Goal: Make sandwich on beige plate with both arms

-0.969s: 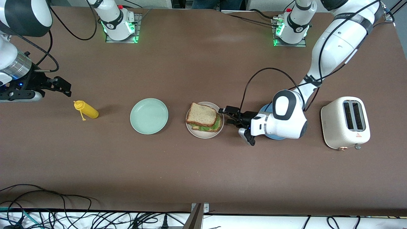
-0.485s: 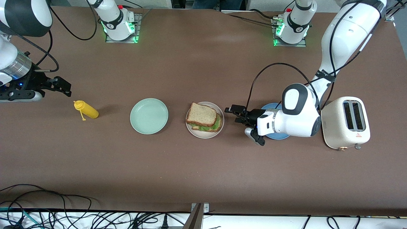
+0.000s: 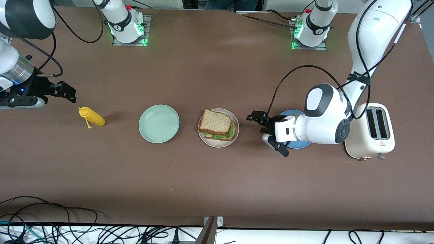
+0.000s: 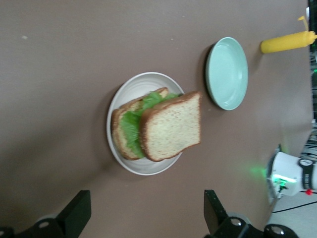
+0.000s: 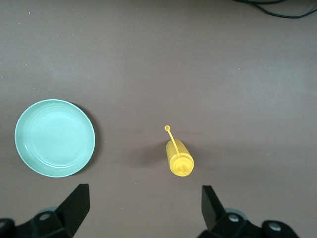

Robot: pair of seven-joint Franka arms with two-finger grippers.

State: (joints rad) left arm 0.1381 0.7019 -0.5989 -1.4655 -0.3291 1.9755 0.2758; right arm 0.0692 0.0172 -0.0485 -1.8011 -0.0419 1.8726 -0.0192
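No wording can be read anywhere on the table. The cream toaster at the left arm's end carries a small red triangular mark with a line of print under it on its top face, too small to make out. The round emblems on the two arm bases are likewise illegible.

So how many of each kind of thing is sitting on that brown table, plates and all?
Plates: 3 (round pale beige plate, mint green plate, blue plate)
Sandwiches: 1 (brown bread and green lettuce sandwich, on the beige plate)
Squeeze bottles: 1 (yellow squeeze bottle)
Toasters: 1 (cream two-slot toaster)
Total: 6
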